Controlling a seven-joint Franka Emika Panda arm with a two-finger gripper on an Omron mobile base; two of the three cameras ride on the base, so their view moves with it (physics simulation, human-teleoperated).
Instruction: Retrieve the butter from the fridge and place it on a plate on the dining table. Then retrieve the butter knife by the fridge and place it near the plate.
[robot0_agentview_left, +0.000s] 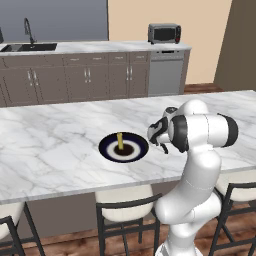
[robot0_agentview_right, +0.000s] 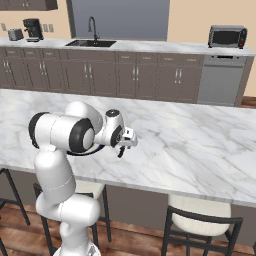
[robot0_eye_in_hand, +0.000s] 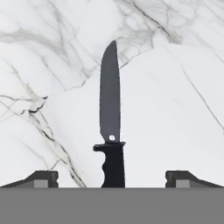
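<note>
On the white marble dining table (robot0_agentview_left: 50, 145) lies the round dark plate (robot0_agentview_left: 111, 152), and the slim yellow butter (robot0_agentview_left: 120, 141) rests on it. My gripper (robot0_agentview_left: 163, 146) hovers low over the marble just right of the plate, also seen from the right base view (robot0_agentview_right: 123, 148). In the hand view the butter knife (robot0_eye_in_hand: 110, 105), with a dark blade and black handle, points away from me over the marble. My gripper (robot0_eye_in_hand: 111, 177) is open. Its fingertips (robot0_eye_in_hand: 43, 177) stand wide on either side of the handle without touching it. I cannot tell whether the knife rests on the top.
Stools (robot0_agentview_left: 125, 210) line the table's near edge. Behind the table runs a grey-cabinet counter (robot0_agentview_left: 90, 75) with a sink (robot0_agentview_left: 27, 47), a toaster oven (robot0_agentview_left: 164, 33) and a dishwasher (robot0_agentview_left: 166, 74). A coffee machine (robot0_agentview_right: 32, 29) stands at the far left.
</note>
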